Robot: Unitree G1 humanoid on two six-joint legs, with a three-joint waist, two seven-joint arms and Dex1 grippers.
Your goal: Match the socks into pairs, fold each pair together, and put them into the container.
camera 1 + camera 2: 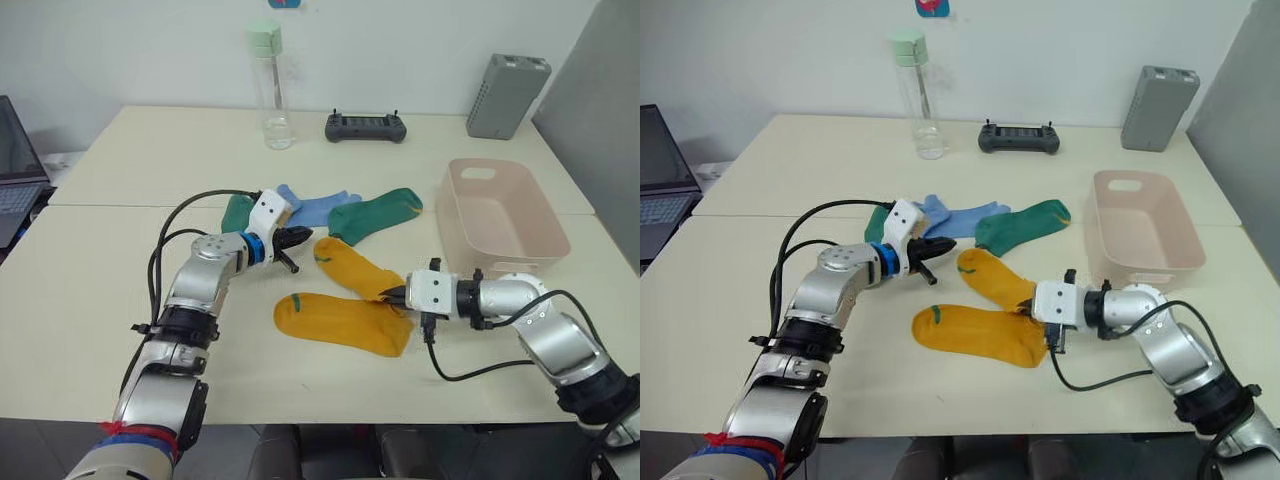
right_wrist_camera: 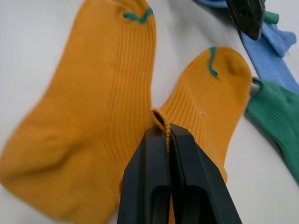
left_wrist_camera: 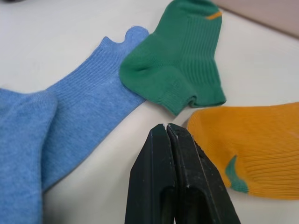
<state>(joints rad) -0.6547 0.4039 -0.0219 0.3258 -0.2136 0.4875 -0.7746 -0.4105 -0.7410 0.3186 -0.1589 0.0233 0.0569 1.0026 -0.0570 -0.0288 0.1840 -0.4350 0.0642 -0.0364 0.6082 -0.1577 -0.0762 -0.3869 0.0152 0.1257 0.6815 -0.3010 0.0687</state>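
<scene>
Yellow sock (image 2: 196, 93) in right tool (image 2: 161, 133)

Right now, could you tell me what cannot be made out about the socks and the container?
- Second dark green sock: head views, mostly hidden behind the left gripper.
- Light blue socks: overlapping; their count is unclear.
- Container floor nearest the robot: hidden by its front wall.
</scene>
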